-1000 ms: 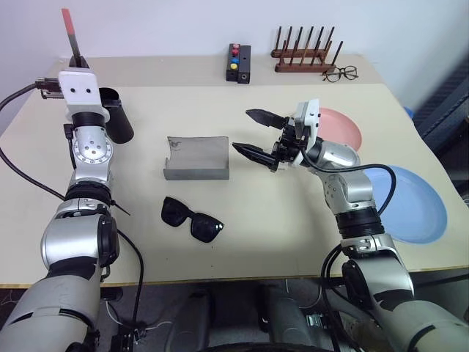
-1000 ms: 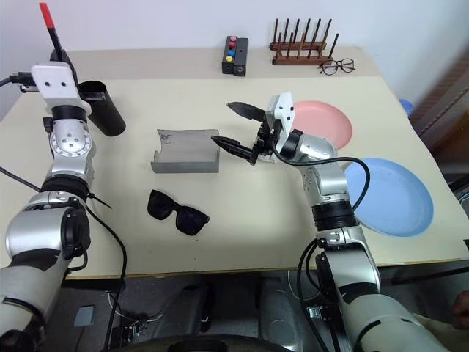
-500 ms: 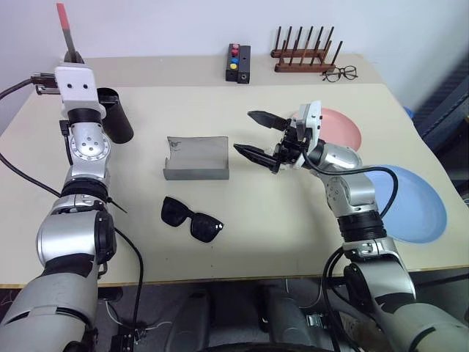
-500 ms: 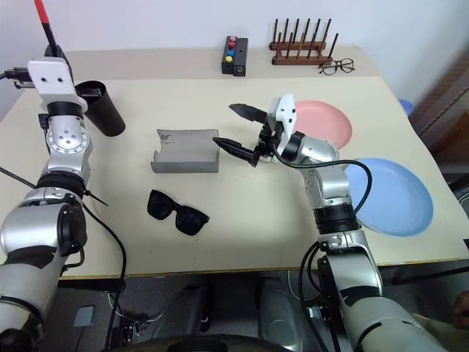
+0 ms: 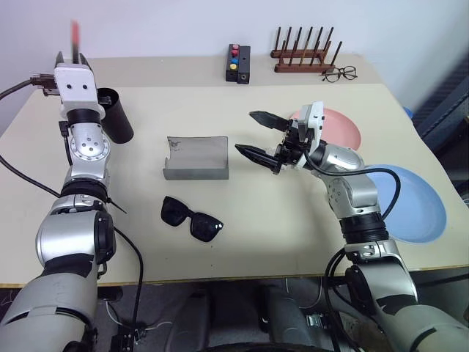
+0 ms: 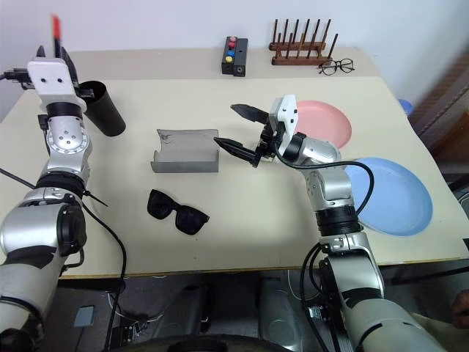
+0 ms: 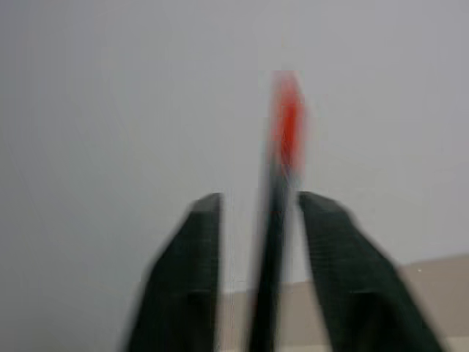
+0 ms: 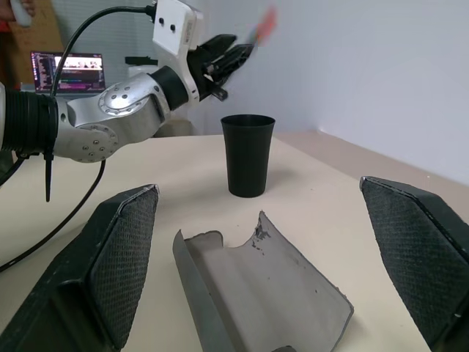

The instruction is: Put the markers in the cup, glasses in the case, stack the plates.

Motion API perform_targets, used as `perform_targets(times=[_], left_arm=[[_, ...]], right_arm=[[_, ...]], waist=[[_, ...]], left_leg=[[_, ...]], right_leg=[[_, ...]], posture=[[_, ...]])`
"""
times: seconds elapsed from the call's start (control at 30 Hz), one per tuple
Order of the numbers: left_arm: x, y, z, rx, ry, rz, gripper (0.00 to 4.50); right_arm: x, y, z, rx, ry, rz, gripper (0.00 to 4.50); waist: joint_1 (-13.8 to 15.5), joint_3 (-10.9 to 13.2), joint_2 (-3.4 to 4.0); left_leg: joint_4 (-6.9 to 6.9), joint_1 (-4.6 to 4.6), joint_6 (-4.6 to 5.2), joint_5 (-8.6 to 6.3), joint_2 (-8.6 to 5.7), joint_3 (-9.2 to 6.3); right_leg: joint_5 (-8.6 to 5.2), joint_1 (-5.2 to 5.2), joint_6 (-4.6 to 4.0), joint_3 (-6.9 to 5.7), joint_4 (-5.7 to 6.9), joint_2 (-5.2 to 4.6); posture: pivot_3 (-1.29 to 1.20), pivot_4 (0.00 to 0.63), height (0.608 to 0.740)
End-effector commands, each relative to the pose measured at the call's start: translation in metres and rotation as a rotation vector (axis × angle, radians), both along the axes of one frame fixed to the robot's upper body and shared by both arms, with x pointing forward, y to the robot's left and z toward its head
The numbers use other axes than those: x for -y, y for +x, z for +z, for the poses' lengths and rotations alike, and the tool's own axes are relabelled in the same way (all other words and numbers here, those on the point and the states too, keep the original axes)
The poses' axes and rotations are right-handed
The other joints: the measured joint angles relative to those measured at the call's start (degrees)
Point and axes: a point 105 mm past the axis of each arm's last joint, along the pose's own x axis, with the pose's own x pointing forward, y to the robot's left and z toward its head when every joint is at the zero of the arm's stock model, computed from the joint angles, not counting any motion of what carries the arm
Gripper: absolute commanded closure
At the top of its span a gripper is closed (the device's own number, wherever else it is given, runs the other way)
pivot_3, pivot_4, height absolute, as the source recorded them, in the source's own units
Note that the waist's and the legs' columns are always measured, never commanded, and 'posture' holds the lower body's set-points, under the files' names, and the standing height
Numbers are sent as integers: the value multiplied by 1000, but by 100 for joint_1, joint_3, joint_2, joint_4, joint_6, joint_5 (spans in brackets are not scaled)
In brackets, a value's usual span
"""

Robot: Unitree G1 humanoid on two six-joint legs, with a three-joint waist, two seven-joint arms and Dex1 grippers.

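- The left gripper (image 7: 260, 199) has gone from clamped on the red-ended marker (image 5: 75, 33) to fingers parted. The marker is now a blur between them, loose and lower than half a second ago.
- It looks to be dropping beside the cup (image 5: 117, 117), which stands at the far left just beside that gripper.
- The right gripper (image 5: 245, 132) has not changed: spread wide, holding nothing, over mid-table right of the case (image 5: 196, 158).
- Done: nothing is settled yet. The first marker is not in the cup, and I cannot tell where the white marker is.
- Left: the sunglasses (image 5: 192, 218) lie near the front edge, outside the open case.
- The pink plate (image 5: 344, 128) and the blue plate (image 5: 418, 205) sit apart at right, unstacked.
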Motion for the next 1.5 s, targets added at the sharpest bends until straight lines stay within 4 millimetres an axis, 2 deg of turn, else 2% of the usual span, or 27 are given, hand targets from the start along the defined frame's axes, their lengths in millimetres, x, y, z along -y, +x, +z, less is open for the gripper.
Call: perform_targets(times=[0.03, 0.37, 0.57, 0.7, 0.8, 0.87, 0.93, 1.0, 1.1, 1.17, 1.3, 1.4, 1.5], left_arm=[[-3, -4, 11, 37, 14, 7, 1213], [-2, -5, 14, 55, 0, -10, 1213], [2, -8, 22, 107, -24, -48, 1213], [-3, -15, 27, 158, -55, -76, 1213], [-16, -24, 24, 192, -128, -120, 1213], [-29, -28, 13, 181, -227, -133, 1213], [-48, -40, -11, 129, -368, -139, 1213], [-63, -56, -35, 29, -485, -67, 1213], [-67, -85, -62, -108, -613, 39, 1213], [-60, -95, -75, -193, -675, 72, 1213], [-32, -102, -97, -331, -829, 71, 1213], [-14, -101, -112, -428, -946, 119, 1213], [7, -94, -117, -489, -1003, 156, 1213]], right_arm=[[6, -4, 15, 53, 28, -7, 0], [7, -3, 15, 49, 26, -13, 0], [7, -2, 15, 49, 26, -16, 0], [7, -2, 15, 50, 26, -20, 0], [8, -2, 15, 53, 23, -27, 0], [8, -2, 14, 54, 18, -31, 0], [11, -2, 13, 55, 9, -35, 0], [13, -2, 13, 54, 5, -38, 0], [16, -1, 12, 49, 4, -41, 0], [16, -1, 11, 45, 1, -36, 0], [11, 0, 10, 41, -3, -15, 0], [9, 1, 10, 41, -6, -7, 0], [8, 0, 10, 42, -9, -1, 0]], waist=[[-1, 0, 0], [-4, 0, 0], [-1, 0, 0], [-10, 0, 0], [-26, 0, 1], [-29, 0, 1], [-56, -4, 9], [-128, -3, 10], [-153, -4, 8], [-120, -3, 5], [-5, -3, 6], [26, -3, 5], [12, -3, 4]], left_leg=[[1, 0, 0, 0, 0, 0], [11, 0, 0, 0, 0, 0], [11, 0, 0, 0, 0, 0], [11, 0, 0, 1, 0, 0], [10, 0, 0, 1, 0, 1], [9, 0, -1, 1, 1, 2], [7, 1, 0, 1, 3, 3], [5, 4, 0, 0, 8, 2], [5, -3, 1, 0, 17, -12], [8, -5, 1, 0, 17, -16], [19, 8, -1, 1, 12, -9], [21, 41, -1, 1, 0, -7], [20, 48, -2, 2, -1, -6]], right_leg=[[0, 0, 0, 0, 2, 0], [0, -4, 0, 1, 19, 0], [0, -4, 0, 1, 19, 0], [0, -4, 0, 1, 19, 0], [0, -6, 0, 3, 20, -1], [0, -9, 0, 5, 22, -2], [0, -10, -1, 9, 23, -2], [-1, -12, -1, 16, 26, -7], [-1, -23, -1, 25, 29, -12], [0, -24, -2, 25, 31, -9], [2, -2, -6, 17, 30, -5], [1, 36, -6, 13, 22, -4], [0, 42, -6, 14, 22, 1]], posture=[[0, 150, 740], [0, 150, 740], [0, 150, 740], [0, 150, 740], [0, 150, 740], [0, 150, 740], [0, 150, 740], [0, 150, 740], [0, 150, 740], [0, 150, 740], [0, 150, 740], [0, 150, 740], [0, 150, 740]])
